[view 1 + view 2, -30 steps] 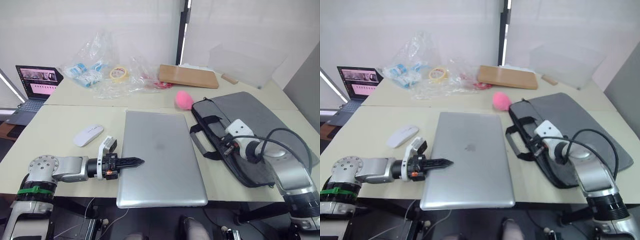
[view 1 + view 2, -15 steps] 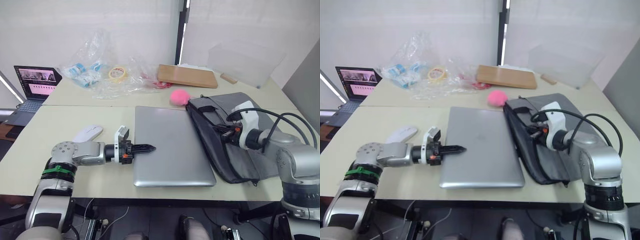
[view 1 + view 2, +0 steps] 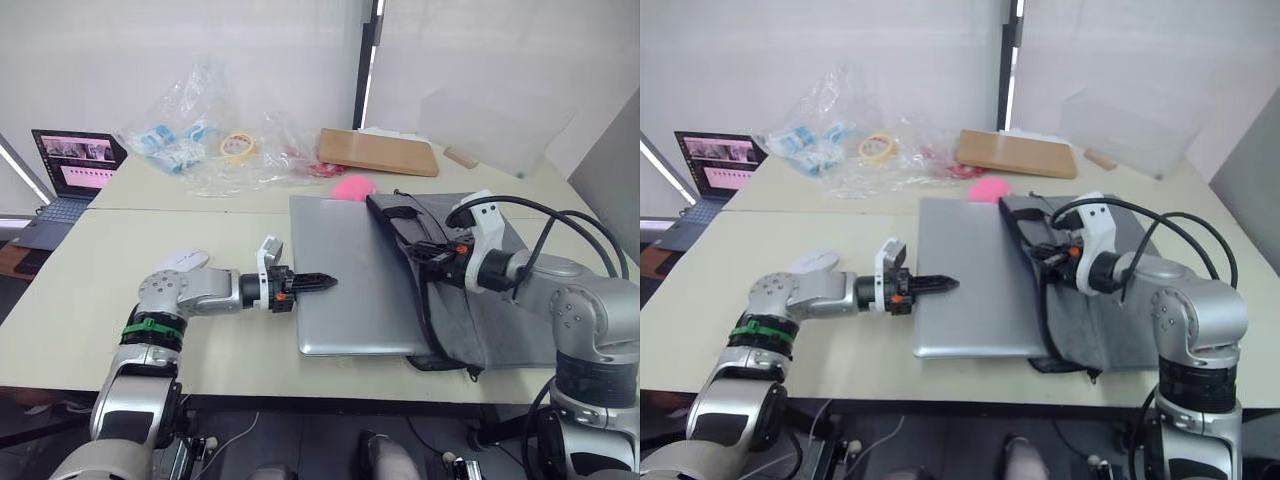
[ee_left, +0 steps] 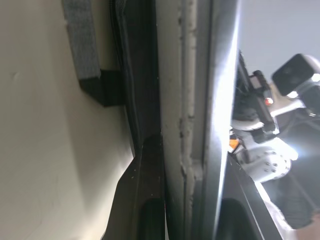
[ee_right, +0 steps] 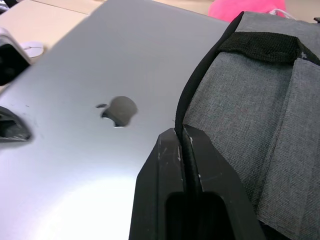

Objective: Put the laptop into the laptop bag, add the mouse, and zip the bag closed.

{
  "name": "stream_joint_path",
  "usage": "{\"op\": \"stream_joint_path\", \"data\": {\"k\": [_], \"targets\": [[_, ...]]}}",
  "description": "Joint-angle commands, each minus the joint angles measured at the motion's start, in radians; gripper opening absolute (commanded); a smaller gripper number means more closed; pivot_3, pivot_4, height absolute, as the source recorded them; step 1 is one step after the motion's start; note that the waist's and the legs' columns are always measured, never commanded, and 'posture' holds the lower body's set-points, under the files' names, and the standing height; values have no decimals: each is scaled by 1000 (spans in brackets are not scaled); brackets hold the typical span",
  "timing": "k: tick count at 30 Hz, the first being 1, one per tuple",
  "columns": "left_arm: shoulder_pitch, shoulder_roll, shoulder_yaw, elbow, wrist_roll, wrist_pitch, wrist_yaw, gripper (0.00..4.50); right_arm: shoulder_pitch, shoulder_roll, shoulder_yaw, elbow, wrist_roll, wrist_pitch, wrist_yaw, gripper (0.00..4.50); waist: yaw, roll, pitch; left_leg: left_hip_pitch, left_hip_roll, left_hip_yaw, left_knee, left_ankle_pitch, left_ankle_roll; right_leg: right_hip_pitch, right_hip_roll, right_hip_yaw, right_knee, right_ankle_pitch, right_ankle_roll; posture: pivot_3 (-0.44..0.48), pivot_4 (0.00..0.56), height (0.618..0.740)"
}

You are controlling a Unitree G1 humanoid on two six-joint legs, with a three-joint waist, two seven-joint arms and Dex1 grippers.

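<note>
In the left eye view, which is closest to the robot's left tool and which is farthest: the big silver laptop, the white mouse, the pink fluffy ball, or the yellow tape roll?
From the left tool:
1. The laptop: the tool is touching its left edge.
2. The mouse: back along the left arm, on the robot's left.
3. The pink ball: past the laptop's far edge.
4. The tape roll: on the far table, among plastic bags.

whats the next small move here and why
Probably keep pushing the laptop further into the bag. The left gripper grips its outer edge, the right gripper holds the bag's mouth edge up, and most of the lid lies outside.
</note>
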Motion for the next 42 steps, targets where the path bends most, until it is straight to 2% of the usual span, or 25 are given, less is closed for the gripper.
{"op": "stream_joint_path", "data": {"k": [1,12,19,33,40,41,42], "targets": [[-88,-54,49,0,46,14,-94,344,-39,20,-28,-41,41,5,-23,60,0,0,0,0,0,0,0,0,0,0,0,0,0,0,0,0,150,740],[-198,-254,98,47,363,-63,-244,344,-65,48,-10,-32,66,6,-60,60,0,0,0,-3,-1,1,3,-2,5,0,0,1,-1,1,2,0,150,740],[-228,-325,101,66,549,-103,-359,344,-97,63,-1,-27,83,18,-79,60,-2,0,0,-3,-1,3,4,-3,7,0,0,3,-2,2,3,0,150,740],[-327,-478,214,272,771,-215,-500,344,-108,92,-63,-76,183,104,-128,60,3,0,0,-6,-2,2,7,-5,12,0,-1,2,-5,3,5,0,150,740],[-354,-521,251,333,867,-271,-538,344,-102,86,-63,-66,181,85,-162,60,5,0,0,-8,-2,3,9,-6,14,0,-1,2,-5,4,7,0,150,740],[-351,-524,252,331,877,-274,-544,1363,-98,82,-62,-65,178,81,-163,0,5,0,0,-8,-2,3,9,-6,14,0,-1,2,-5,4,7,0,150,740],[-346,-524,250,325,889,-274,-554,1656,-93,77,-59,-64,177,76,-162,0,6,0,0,-8,-2,3,9,-6,14,0,-1,2,-5,5,7,0,150,740]]}}
